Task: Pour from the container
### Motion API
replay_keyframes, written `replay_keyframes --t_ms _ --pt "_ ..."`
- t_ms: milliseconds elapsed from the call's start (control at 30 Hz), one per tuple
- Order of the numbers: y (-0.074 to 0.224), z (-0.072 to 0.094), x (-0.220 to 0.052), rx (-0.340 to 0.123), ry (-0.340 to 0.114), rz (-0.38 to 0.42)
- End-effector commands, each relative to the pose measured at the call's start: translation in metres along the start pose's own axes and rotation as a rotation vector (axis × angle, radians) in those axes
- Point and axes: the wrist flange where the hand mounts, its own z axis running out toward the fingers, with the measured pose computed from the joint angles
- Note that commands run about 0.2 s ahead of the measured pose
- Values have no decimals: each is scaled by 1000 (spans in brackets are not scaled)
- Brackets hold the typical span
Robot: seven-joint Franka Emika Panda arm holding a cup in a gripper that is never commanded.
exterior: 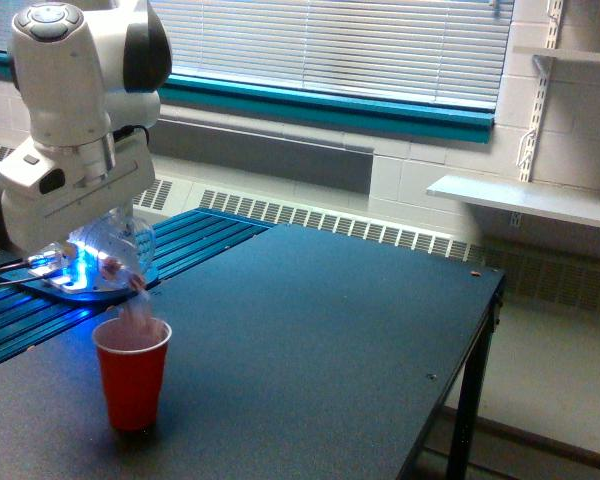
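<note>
Exterior view. The white Franka arm's gripper [98, 235], at the exterior view's left, grasps the container [115, 252], a clear rounded plastic jar; the fingertips are largely hidden behind the wrist housing and the jar itself. The container is tilted, its mouth pointing down towards the exterior view's right, and is held in the air just above the red plastic cup [133, 372]. Pink-white candies [108, 264] show through its wall, and a blurred pale streak [135, 305] runs from its lower lip down to the cup's rim. The cup stands upright on the dark worktop [320, 340], near the front edge at the exterior view's left. Behind the container lies a blue-lit flat device [72, 282] on a teal slatted surface [195, 235]. Window blinds [330, 45] and a radiator grille [340, 225] fill the background; a white wall shelf [525, 200] is at the exterior view's right.
</note>
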Motion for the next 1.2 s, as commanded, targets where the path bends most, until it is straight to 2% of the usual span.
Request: replay_keyframes --t_ms 33,267,500,867,1000,1067,1200 --pt "3 3 -15 14 -24 -15" --pt "12 -3 -20 45 -41 9" --pt "25 -13 -13 77 -45 57" --pt "33 -25 -3 97 -13 82" --pt "26 -20 -5 71 19 69" --pt "27 -20 -8 89 23 75" --pt "24 -21 -11 82 31 78"
